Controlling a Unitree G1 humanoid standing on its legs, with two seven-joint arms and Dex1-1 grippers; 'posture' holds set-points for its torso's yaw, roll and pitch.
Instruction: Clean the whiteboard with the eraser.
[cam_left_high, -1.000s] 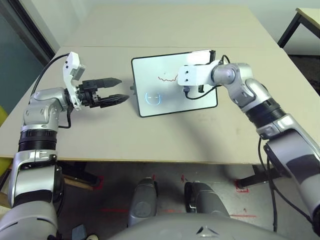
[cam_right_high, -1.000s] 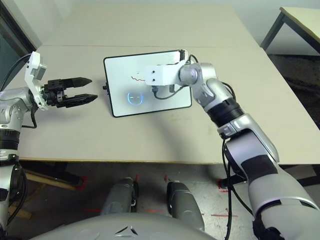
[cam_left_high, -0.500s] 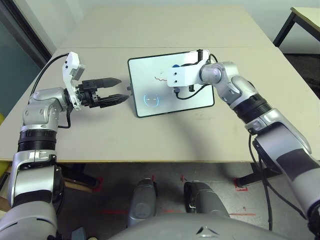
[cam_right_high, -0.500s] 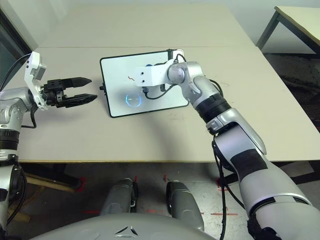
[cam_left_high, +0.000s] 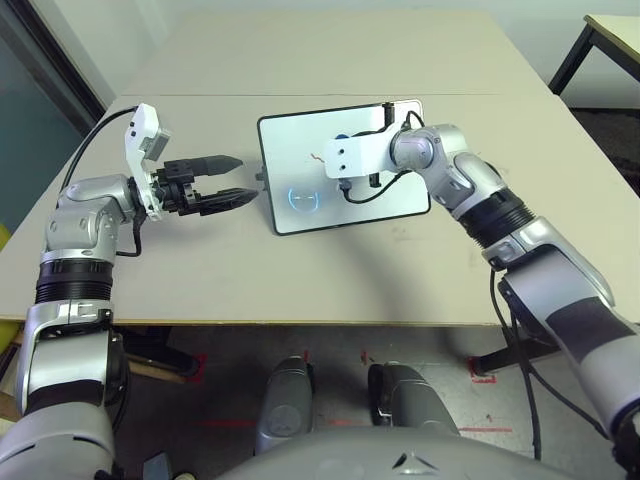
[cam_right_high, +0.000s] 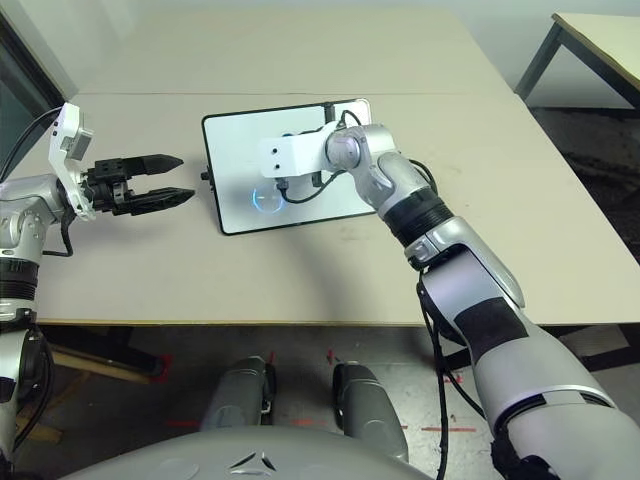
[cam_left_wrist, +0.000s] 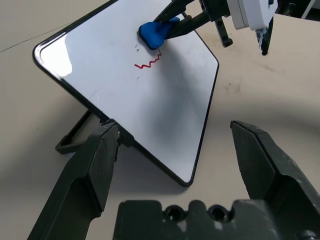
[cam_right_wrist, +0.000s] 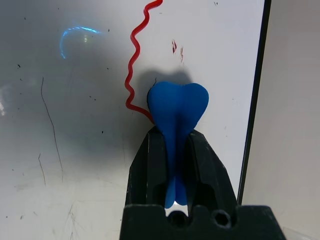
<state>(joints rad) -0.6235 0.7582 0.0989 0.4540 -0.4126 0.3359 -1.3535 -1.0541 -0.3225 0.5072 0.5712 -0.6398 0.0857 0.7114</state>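
- Hovering over the beige table (cam_left_high: 330, 270) on the left, the left gripper (cam_left_high: 228, 180) has its two black fingers apart and holds nothing; it points toward the whiteboard (cam_left_high: 400, 200), just beside its left edge.
- The whiteboard stands tilted on a black stand (cam_left_wrist: 75, 136) in the middle of the table, with a red squiggle (cam_right_wrist: 134, 65) and a faint blue ring of reflected light.
- The right gripper (cam_right_wrist: 176, 150) is clamped on the blue eraser (cam_right_wrist: 178, 107), which presses on the board at the end of the squiggle.
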